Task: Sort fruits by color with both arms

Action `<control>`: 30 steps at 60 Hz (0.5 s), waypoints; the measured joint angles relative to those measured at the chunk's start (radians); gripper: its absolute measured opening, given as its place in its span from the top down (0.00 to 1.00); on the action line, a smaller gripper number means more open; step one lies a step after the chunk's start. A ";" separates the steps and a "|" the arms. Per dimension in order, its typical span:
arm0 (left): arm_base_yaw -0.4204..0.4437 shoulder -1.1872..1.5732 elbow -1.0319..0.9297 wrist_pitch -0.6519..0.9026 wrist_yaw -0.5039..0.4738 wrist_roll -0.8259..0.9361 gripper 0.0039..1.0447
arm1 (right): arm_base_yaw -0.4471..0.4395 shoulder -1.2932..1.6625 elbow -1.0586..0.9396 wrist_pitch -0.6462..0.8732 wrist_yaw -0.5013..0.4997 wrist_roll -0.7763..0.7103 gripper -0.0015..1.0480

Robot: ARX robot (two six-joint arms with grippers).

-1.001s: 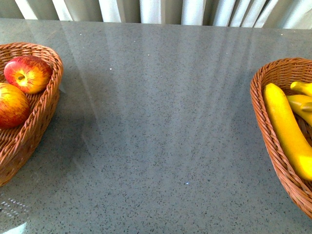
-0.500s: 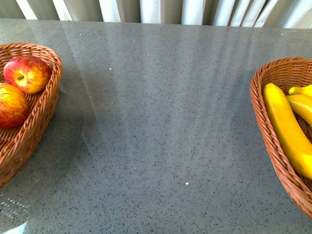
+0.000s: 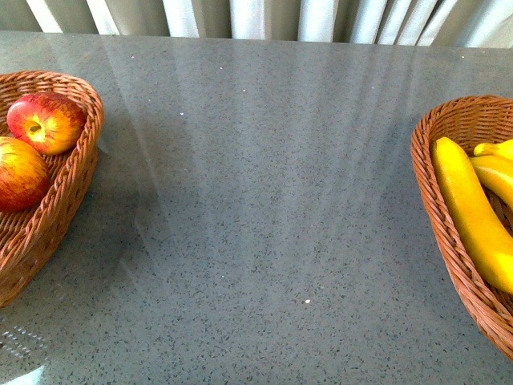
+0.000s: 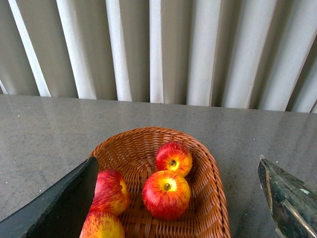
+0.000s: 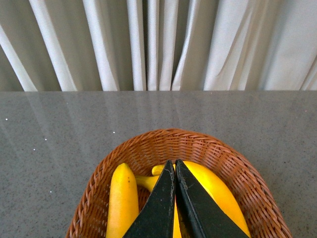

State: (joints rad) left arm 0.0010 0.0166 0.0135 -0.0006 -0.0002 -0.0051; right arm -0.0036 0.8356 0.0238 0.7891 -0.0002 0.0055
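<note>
In the front view, two red apples (image 3: 46,122) (image 3: 20,173) lie in a wicker basket (image 3: 80,172) at the left, and yellow bananas (image 3: 473,212) lie in a wicker basket (image 3: 425,168) at the right; neither arm shows there. The left wrist view holds several apples (image 4: 166,194) in their basket (image 4: 210,198), with my left gripper (image 4: 176,161) open above them and nothing between its fingers (image 4: 64,206). My right gripper (image 5: 174,163) is shut and empty, hanging over the bananas (image 5: 123,203) in their basket (image 5: 237,171).
The grey speckled table (image 3: 264,200) stretches between the two baskets. White curtains (image 3: 264,16) hang behind its far edge. Both baskets run out of the front view at the sides.
The small bananas at the back of the right basket have shifted slightly. Nothing else has visibly moved.
</note>
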 joint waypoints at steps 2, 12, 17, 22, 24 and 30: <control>0.000 0.000 0.000 0.000 0.000 0.000 0.09 | 0.000 -0.041 -0.003 -0.032 0.000 0.000 0.98; 0.000 0.000 0.000 0.000 0.000 0.000 0.09 | 0.000 -0.191 -0.005 -0.164 0.000 0.000 0.98; 0.000 0.000 0.000 0.000 0.000 0.000 0.09 | 0.000 -0.247 -0.005 -0.213 0.000 0.000 0.98; 0.000 0.000 0.000 0.000 0.000 0.000 0.09 | 0.000 -0.294 -0.005 -0.257 0.000 0.000 0.98; 0.000 0.000 0.000 0.000 0.000 0.000 0.09 | 0.000 -0.311 -0.005 -0.274 0.000 0.000 0.98; 0.000 0.000 0.000 0.000 0.000 0.000 0.09 | 0.000 -0.396 -0.005 -0.352 0.000 0.000 0.98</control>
State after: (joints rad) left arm 0.0010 0.0166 0.0132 -0.0006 -0.0002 -0.0048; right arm -0.0036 0.4397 0.0185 0.4370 0.0002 0.0051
